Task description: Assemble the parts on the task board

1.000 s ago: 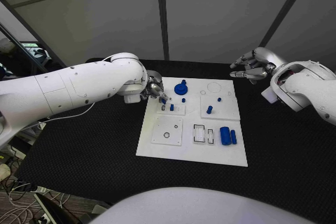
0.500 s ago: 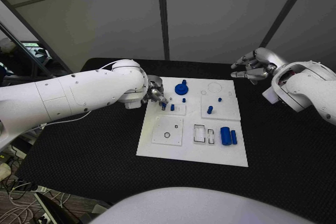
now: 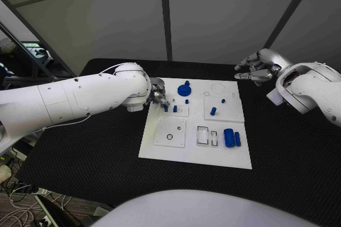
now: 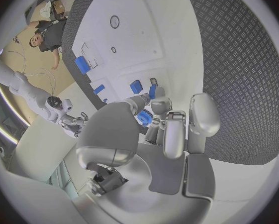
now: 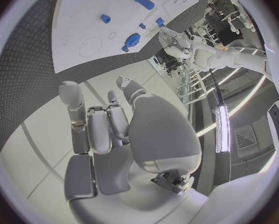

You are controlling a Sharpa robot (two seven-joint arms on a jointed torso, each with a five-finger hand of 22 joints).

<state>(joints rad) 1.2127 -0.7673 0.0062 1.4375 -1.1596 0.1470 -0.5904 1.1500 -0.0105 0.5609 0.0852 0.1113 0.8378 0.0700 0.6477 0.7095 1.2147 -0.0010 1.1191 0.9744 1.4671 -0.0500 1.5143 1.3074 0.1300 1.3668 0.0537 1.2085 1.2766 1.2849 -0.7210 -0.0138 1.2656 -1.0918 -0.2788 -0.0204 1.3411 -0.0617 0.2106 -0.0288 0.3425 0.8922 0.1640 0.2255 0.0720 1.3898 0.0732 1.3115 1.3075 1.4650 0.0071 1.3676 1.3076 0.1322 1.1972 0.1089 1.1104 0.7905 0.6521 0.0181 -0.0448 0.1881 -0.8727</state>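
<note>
The left hand (image 3: pixel 157 95) pinches a small blue part (image 4: pixel 144 117) over the board's (image 3: pixel 178 148) far left edge. A slight tilt could jam it or knock nearby pegs (image 3: pixel 174 108). The right hand (image 3: pixel 255 69), fingers apart and holding nothing, hovers beyond the far right corner. The target hole shows partly beside the blue part.

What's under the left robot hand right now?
The task board's far-left corner, with a small blue part at the left robot hand's fingertips. It's pinched by the fingers.
</note>
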